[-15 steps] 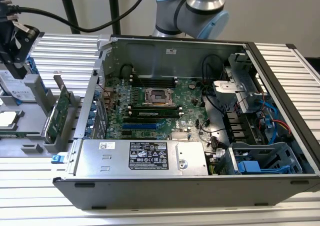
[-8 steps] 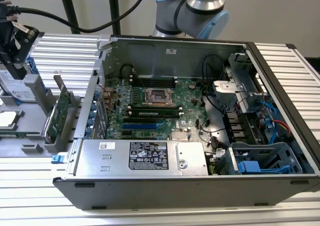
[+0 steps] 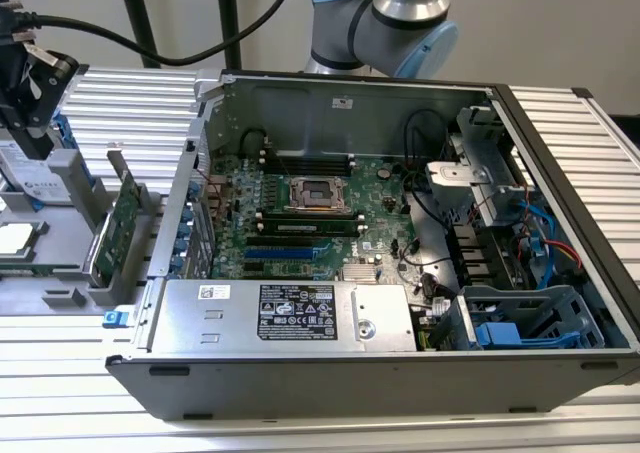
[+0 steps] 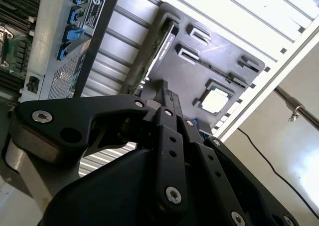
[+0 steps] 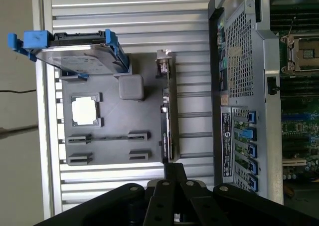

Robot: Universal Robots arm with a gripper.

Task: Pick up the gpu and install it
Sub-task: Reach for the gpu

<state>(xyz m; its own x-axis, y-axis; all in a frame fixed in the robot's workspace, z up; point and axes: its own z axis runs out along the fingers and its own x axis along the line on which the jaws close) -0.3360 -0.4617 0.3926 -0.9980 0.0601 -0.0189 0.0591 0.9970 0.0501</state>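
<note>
The gpu point(image 3: 120, 223) stands on edge in a slot of a grey holder tray point(image 3: 60, 273) at the exterior view's left, just outside the open computer case point(image 3: 330, 373). Its green board faces the case. Both wrist views show it edge on, as a thin dark strip point(image 5: 167, 121) point(image 4: 163, 41) with a silver bracket at one end. My black gripper point(image 3: 35, 143) hangs above the tray's far side, clear of the card. Its fingers point(image 4: 167, 94) point(image 5: 174, 170) are shut together with nothing between them, roughly in line with the card's edge.
A silver hard drive in a blue frame point(image 5: 75, 49) and a processor chip point(image 5: 84, 110) sit in the same tray. Inside the case are the green motherboard point(image 3: 310, 213), a power supply point(image 3: 290, 313) and blue drive bays point(image 3: 520, 328). Ribbed aluminium table point(image 5: 129, 16) surrounds everything.
</note>
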